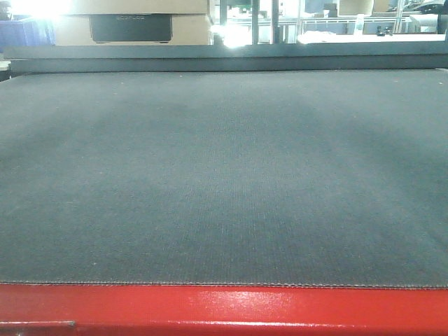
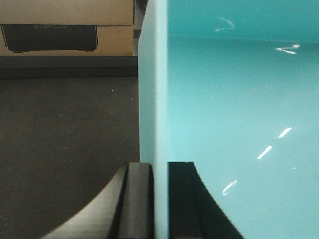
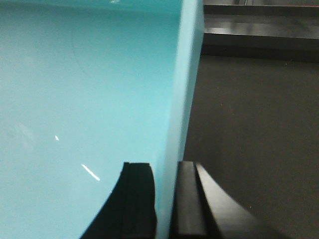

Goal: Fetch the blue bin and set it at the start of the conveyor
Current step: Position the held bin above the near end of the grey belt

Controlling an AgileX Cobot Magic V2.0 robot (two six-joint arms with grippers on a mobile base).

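The blue bin [image 2: 239,124], a pale turquoise tub with glossy plain walls, fills the inner half of both wrist views, held by two opposite walls; the left gripper [image 2: 160,172] is clenched on one wall, one black finger [image 2: 137,199] on the outside and the other inside the tub, both pressed flat against the plastic; the right gripper [image 3: 166,172] grasps the facing wall the same way, a finger on either side of it. Beyond each gripped wall lies the conveyor belt [image 1: 224,175], dark grey and finely ribbed, showing just beside the bin on both flanks; whether the tub's base touches the belt or hangs above it cannot be told from these angles. In the front view the belt stretches broad and flat from its glossy red front edge [image 1: 224,308] towards a dark raised ledge [image 1: 224,59] at the far end; behind that stands a cardboard box [image 1: 133,24] with a black panel on its face, with bright glare on either side of it.
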